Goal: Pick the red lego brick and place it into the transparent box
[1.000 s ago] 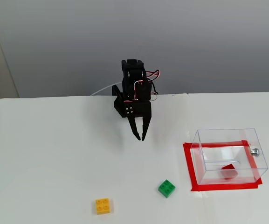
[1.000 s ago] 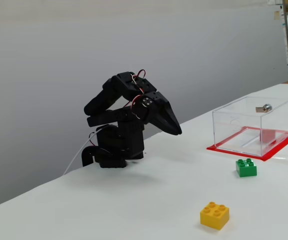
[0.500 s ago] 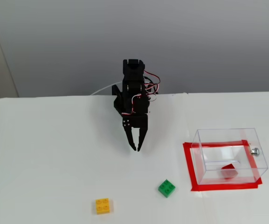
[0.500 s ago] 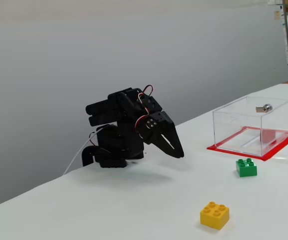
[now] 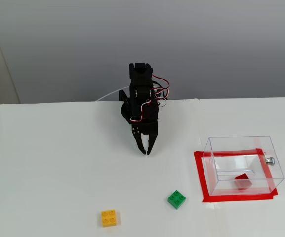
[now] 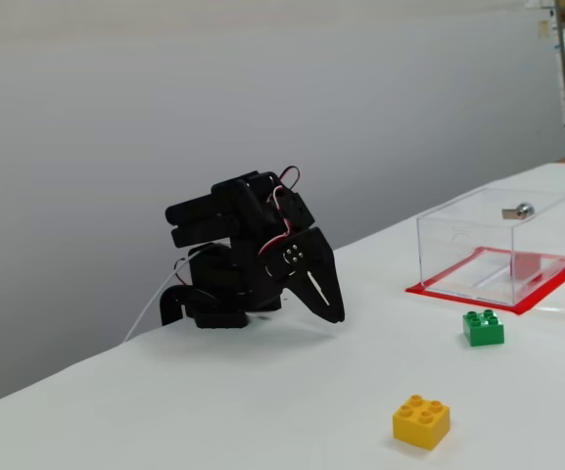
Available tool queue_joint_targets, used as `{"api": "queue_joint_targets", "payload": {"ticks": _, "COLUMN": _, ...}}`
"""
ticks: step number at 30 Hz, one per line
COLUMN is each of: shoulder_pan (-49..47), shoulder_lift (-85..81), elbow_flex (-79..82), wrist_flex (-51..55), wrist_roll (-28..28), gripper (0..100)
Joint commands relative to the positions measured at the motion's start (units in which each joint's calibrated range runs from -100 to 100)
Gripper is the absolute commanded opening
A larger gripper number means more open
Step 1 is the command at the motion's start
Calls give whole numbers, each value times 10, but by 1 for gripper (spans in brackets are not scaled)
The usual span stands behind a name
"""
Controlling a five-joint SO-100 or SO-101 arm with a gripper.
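Note:
The red lego brick (image 5: 242, 181) lies inside the transparent box (image 5: 221, 146), near its front right corner in a fixed view; in the other fixed view it shows as a red shape (image 6: 527, 267) through the clear wall of the box (image 6: 458, 235). My black gripper (image 5: 145, 152) hangs shut and empty, tips pointing down at the table, well left of the box. From the side the gripper (image 6: 337, 317) sits folded low, close to the arm's base.
A green brick (image 5: 177, 199) lies on the white table left of the box, and a yellow brick (image 5: 108, 217) lies further left near the front edge. Red tape (image 5: 199, 174) frames the box. A silver knob (image 5: 269, 159) sticks out of the box's right side.
The arm has folded back and lowered toward its base, away from the box, and the gripper now points more steeply down. The bricks and box have not moved.

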Motion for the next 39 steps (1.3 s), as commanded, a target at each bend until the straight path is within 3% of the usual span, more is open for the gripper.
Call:
{"api": "queue_joint_targets", "payload": {"ticks": 1, "shoulder_pan": -2, "shoulder_lift": -5, "elbow_flex": -15, "wrist_flex": 37, "wrist_roll": 17, "gripper": 2}}
{"api": "queue_joint_targets", "payload": {"ticks": 39, "shoulder_pan": 0, "shoulder_lift": -5, "elbow_flex": -20, "wrist_flex": 52, "wrist_roll": 33, "gripper": 2}}
